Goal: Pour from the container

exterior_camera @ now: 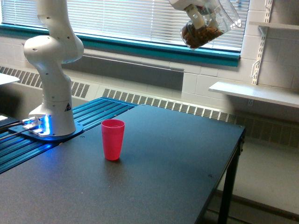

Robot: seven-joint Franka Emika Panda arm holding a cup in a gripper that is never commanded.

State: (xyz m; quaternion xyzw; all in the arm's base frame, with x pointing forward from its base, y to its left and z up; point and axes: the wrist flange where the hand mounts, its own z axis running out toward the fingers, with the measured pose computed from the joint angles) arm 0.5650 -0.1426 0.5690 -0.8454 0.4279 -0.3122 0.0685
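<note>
Clear plastic catches the window light up near the top edge: the container hangs high above the table, tilted over on its side, with a brown, lumpy filling gathered in its lower end. White fingers of the gripper are clamped on it, though most of the hand is cut off by the frame. Well below and toward the exterior view's left, a red cup stands upright on the dark table, near the arm's white base.
</note>
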